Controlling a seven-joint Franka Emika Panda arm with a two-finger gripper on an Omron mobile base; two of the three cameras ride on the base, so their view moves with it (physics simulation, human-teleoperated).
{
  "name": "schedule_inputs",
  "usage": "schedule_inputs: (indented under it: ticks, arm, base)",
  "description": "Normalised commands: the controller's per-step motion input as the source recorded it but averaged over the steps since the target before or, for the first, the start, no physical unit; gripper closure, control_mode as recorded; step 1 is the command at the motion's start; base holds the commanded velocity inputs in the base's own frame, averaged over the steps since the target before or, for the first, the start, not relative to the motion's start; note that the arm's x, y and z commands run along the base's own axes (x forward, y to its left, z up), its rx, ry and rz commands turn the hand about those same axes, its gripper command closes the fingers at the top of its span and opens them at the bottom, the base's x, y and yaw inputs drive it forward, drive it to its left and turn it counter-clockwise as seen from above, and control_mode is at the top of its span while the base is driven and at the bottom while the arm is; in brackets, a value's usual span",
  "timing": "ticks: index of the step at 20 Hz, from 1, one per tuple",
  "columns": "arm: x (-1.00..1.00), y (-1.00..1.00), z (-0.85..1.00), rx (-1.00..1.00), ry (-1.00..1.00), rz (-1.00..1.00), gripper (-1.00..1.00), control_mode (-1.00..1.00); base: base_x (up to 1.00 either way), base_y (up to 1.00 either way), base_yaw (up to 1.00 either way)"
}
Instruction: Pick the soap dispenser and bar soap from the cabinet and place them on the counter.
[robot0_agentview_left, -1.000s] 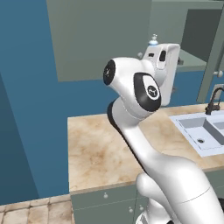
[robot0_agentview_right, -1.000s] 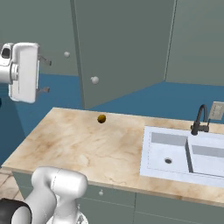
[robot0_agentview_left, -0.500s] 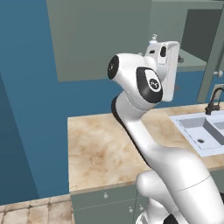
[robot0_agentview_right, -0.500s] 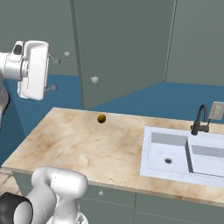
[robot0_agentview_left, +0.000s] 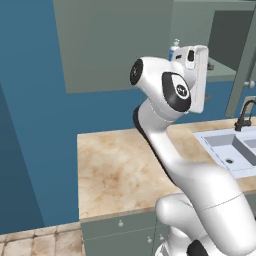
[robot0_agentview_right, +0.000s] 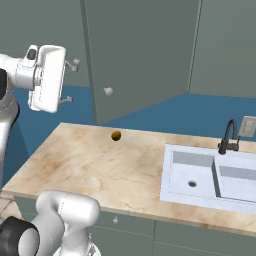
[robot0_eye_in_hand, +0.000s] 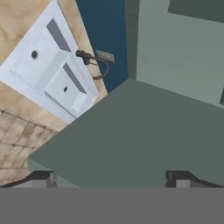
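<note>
The cabinet (robot0_agentview_left: 120, 45) hangs over the table (robot0_agentview_right: 100, 165), one door swung wide, and the arm is raised level with its shelf. The soap dispenser (robot0_agentview_left: 173, 50) peeks from just behind the hand. I'd turn the hand toward the bottle and approach squarely. The pincer (robot0_eye_in_hand: 111, 177) gapes wide, grasping nothing.

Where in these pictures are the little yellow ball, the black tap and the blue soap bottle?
small dark-yellow ball (robot0_agentview_right: 116, 135), right base view, its middle.
black faucet (robot0_agentview_right: 229, 136), right base view, its curved neck.
soap dispenser (robot0_agentview_left: 173, 51), left base view, its blue body.
</note>
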Motion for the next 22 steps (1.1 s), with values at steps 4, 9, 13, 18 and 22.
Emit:
schedule_inputs:
  ticks: [4,9,13,18,22]
  arm:
    - [0.13,-0.17,-0.04,0.0,0.08,0.0,-1.0,-1.0]
    - [0.14,-0.14,-0.05,-0.01,0.07,0.0,-1.0,-1.0]
    - [0.09,-0.16,-0.03,-0.02,0.07,0.0,-1.0,-1.0]
    - [0.11,-0.13,-0.05,-0.02,0.07,0.0,-1.0,-1.0]
    - [0.14,-0.09,-0.03,-0.03,0.06,0.0,-1.0,-1.0]
  base:
    - [0.0,0.0,0.0]
    - [0.0,0.0,0.0]
    - [0.0,0.0,0.0]
    - [0.0,0.0,0.0]
    - [0.0,0.0,0.0]
